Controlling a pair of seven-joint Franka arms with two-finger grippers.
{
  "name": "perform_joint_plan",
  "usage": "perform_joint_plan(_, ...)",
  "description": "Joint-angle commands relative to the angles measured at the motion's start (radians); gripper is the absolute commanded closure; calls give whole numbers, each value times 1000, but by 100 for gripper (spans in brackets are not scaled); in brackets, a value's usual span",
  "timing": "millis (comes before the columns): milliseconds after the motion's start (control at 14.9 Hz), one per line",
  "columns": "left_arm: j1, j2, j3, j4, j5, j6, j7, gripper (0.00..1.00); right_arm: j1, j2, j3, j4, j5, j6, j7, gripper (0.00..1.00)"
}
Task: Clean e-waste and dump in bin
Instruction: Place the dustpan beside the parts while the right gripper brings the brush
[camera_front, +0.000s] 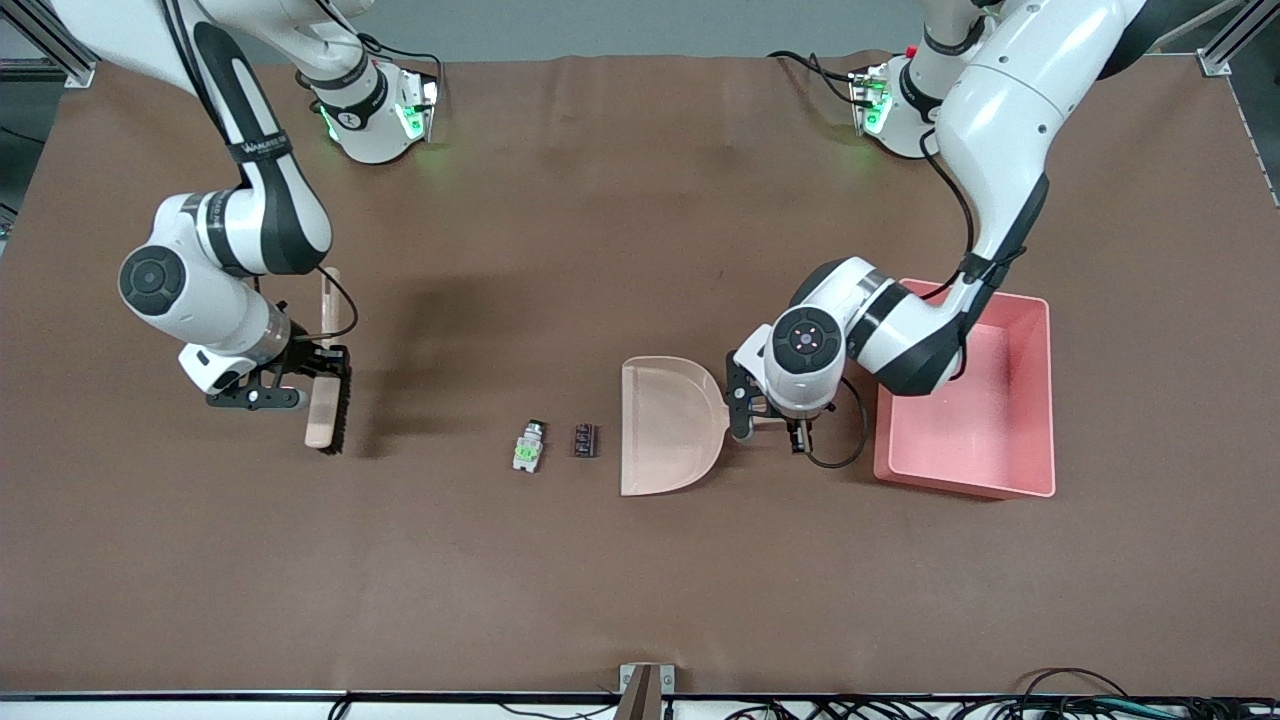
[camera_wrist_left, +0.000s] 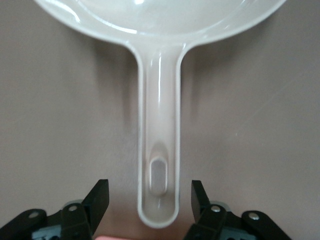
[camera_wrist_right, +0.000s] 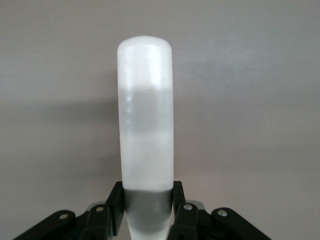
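Brush (camera_front: 325, 400) is clamped in right gripper (camera_front: 300, 375), toward the right arm's end. Left gripper (camera_wrist_left: 150, 200) is spread around, not touching, dustpan (camera_front: 665, 425) handle beside bin (camera_front: 1040, 400).

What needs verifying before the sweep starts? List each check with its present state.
1. Right hand shut on the beige wooden brush with black bristles: ok.
2. Left hand closed on the beige plastic dustpan handle: not ok, fingers straddle it with gaps.
3. Grey-white part with green patch and black ribbed block lie between brush and dustpan: ok.
4. Dustpan's open edge faces the parts: ok.
5. Pink rectangular plastic bin beside the dustpan: ok.
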Motion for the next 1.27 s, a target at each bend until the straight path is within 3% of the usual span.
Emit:
perform_joint_plan(0,-10,7,-2,11,24,13,-30,31,69,-11,-2,21,38,-2,97,100)
perform_joint_plan(401,-47,29,3,17,18,16,-56,33,156,37,-1,48,45,51,171,100)
perform_joint_plan(602,-65,32,3,34,17,17,-66,33,198,81,-1,54,125,102,164,100)
perform_joint_plan(1204,-134,118,23,148,21,16,-65,38,282,241,-4,151,122,163,167,100)
